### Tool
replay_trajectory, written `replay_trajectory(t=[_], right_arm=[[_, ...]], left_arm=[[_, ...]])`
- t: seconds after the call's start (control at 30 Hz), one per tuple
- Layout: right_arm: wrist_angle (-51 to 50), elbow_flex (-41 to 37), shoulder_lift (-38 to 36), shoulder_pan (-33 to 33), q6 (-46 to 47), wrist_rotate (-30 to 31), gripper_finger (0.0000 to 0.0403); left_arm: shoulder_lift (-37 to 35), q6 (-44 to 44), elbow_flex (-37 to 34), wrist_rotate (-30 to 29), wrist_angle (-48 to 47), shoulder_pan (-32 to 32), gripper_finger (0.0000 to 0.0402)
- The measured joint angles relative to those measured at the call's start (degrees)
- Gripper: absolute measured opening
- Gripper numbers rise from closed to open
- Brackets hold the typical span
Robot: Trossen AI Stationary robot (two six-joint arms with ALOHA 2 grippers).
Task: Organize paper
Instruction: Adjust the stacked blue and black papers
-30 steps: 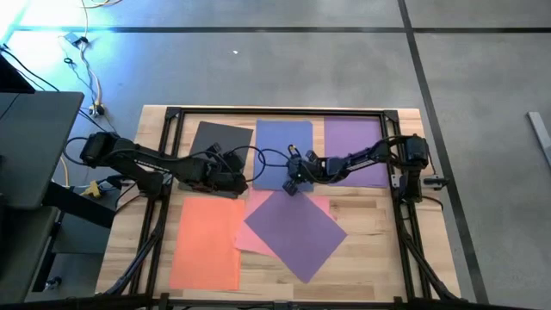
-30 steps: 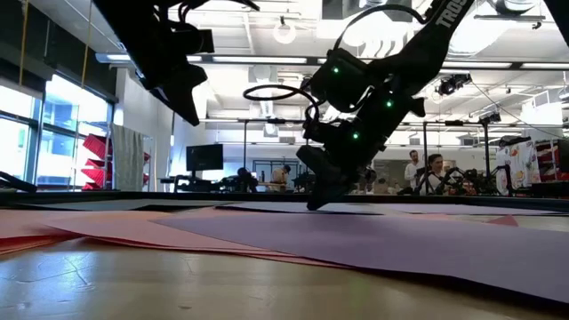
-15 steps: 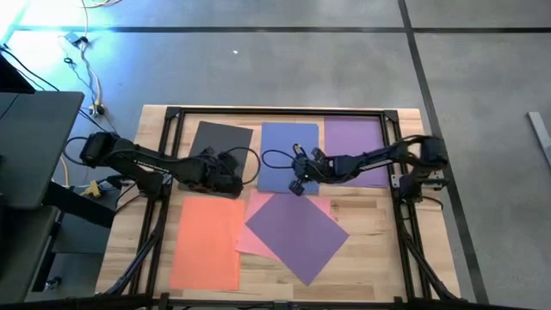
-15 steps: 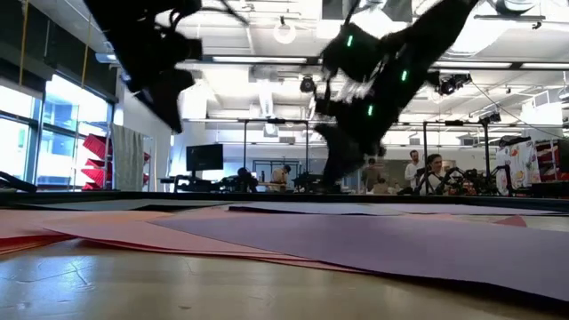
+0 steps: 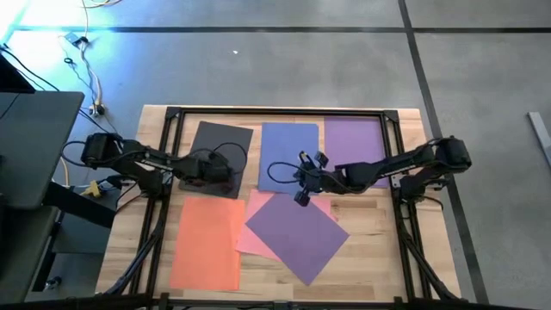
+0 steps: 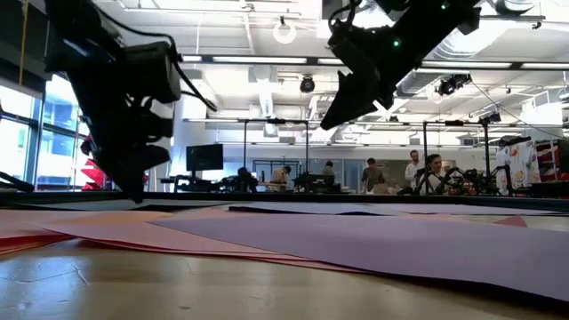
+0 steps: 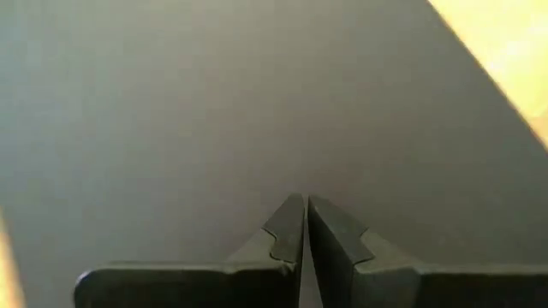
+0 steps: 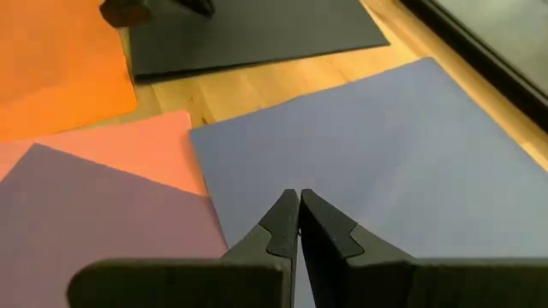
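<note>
Several coloured sheets of paper lie flat on the wooden table. Dark grey point(image 5: 215, 146), blue point(image 5: 288, 151) and purple point(image 5: 357, 146) sheets form a far row. An orange sheet point(image 5: 207, 241) lies near left. A pink sheet point(image 5: 254, 231) lies under a turned second purple sheet point(image 5: 297, 234). My left gripper point(image 5: 227, 177) is shut, its tips down at the dark grey sheet's near right part point(image 7: 257, 128). My right gripper point(image 5: 301, 197) is shut and hangs in the air point(image 6: 329, 124) over the blue sheet's near edge point(image 8: 257, 171). My left gripper points steeply down, and its shut fingertips point(image 7: 291, 210) come from above at the dark grey sheet, which lies flat on the table. I cannot tell whether the tips rest on the sheet or stand just above it.
A black metal frame point(image 5: 275, 111) runs round the table's far edge and sides. Bare wood point(image 5: 387, 250) shows at the near right. In the low view, people and equipment stand in the room beyond the table.
My left gripper has come down toward the dark grey sheet and drawn a little toward the table's left edge, rolling as it went. My right gripper has lifted off the blue sheet and moved toward the near edge. Both have stayed shut.
</note>
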Motion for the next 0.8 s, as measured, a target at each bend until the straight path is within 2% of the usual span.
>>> replay_trajectory(t=[0.43,0.8], right_arm=[[0.14,0.02,0.0,-0.54,0.18,-0.07,0.0],[0.12,0.09,0.0,-0.54,0.48,-0.13,0.0]], left_arm=[[0.06,0.25,-2.57,2.09,11.68,0.84,0.0],[0.13,-1.57,-2.64,-2.74,13.61,0.83,0.0]])
